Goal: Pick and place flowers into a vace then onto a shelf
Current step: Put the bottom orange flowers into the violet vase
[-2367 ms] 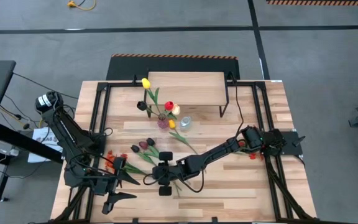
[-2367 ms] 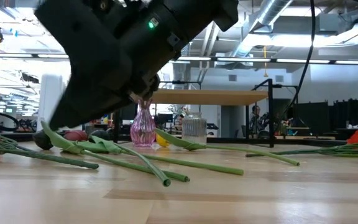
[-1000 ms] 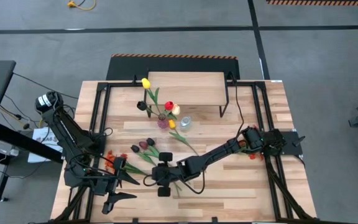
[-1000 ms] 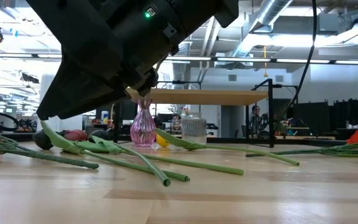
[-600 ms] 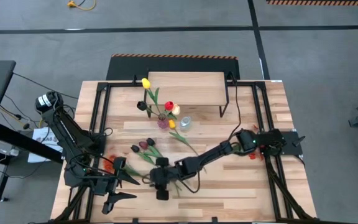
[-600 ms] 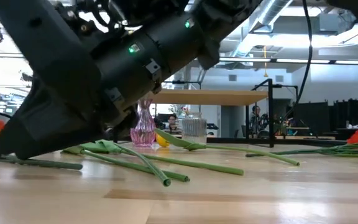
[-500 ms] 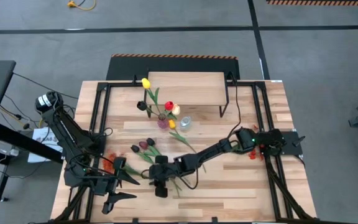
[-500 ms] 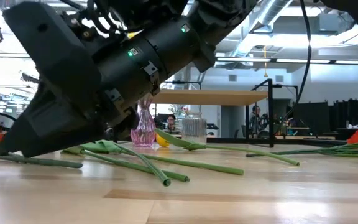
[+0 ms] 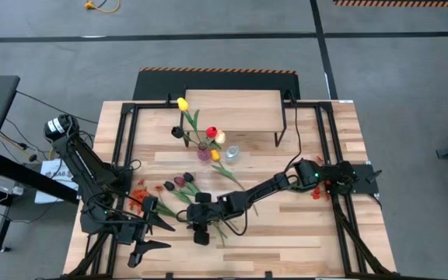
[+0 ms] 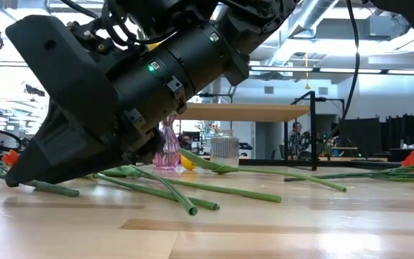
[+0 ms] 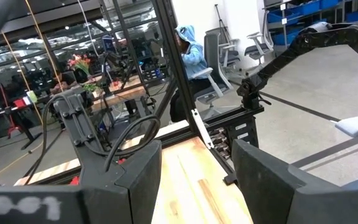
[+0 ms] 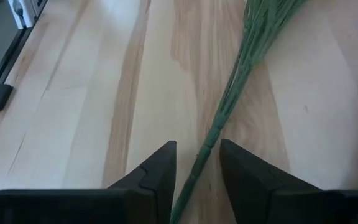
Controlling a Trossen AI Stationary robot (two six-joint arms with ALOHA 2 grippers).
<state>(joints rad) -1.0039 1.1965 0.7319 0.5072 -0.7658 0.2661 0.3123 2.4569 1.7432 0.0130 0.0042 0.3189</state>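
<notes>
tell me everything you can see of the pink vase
The pink vase is small, ribbed and looks like translucent glass, with a round belly and narrow neck. It stands upright on the table in front of the shelf, beside a clear ribbed glass jar. Green-stemmed tulips with yellow, red and cream heads stand in it.

Right end effector low over table, fingers closing around stem; left end effector parked, open.

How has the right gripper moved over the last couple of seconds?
Yes. In the low view the right gripper has come down toward the table and turned slightly.
</notes>
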